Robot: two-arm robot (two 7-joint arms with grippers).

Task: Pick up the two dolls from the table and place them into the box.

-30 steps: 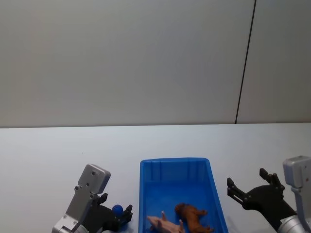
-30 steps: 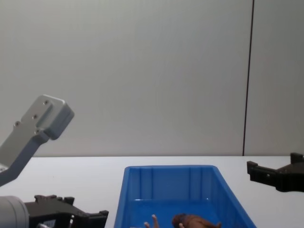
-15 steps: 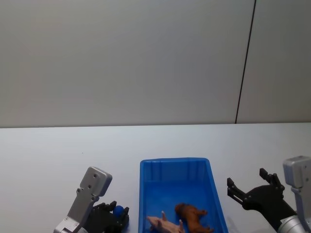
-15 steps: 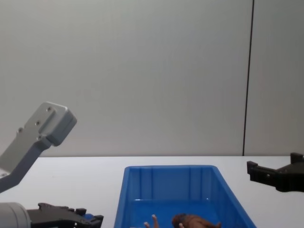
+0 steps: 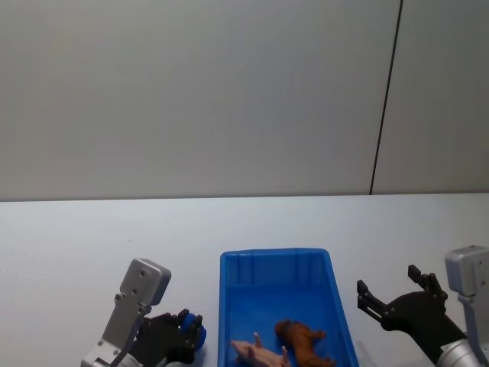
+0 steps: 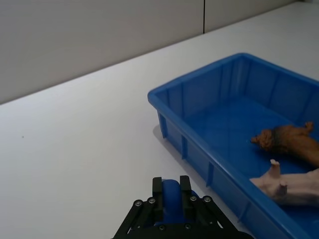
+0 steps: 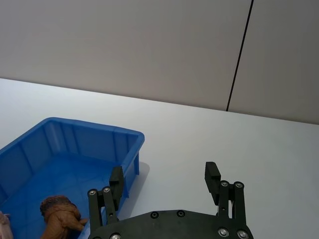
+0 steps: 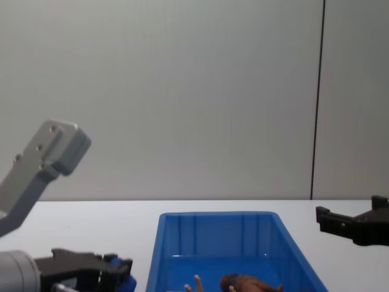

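The dark blue doll [image 6: 171,193] sits between the fingers of my left gripper [image 6: 171,189], which is shut on it just left of the box [image 5: 226,290]. The head view puts this gripper [image 5: 189,331] near the box's near left corner, and the chest view shows it [image 8: 119,271] low at the left. The brown shaggy doll [image 5: 302,339] lies inside the blue box, also seen as the brown doll [image 6: 291,143] in the left wrist view. My right gripper [image 5: 393,289] hovers open and empty to the right of the box, above the white table [image 5: 76,245].
A pale pink animal figure [image 5: 260,353] lies in the box beside the brown doll. The box's far half is bare blue floor [image 7: 70,174]. Behind the table stands a plain grey wall with a dark vertical seam [image 5: 386,99].
My left gripper's fingers have come together on the dark blue doll, and it sits slightly higher in the chest view. The right arm has not moved.
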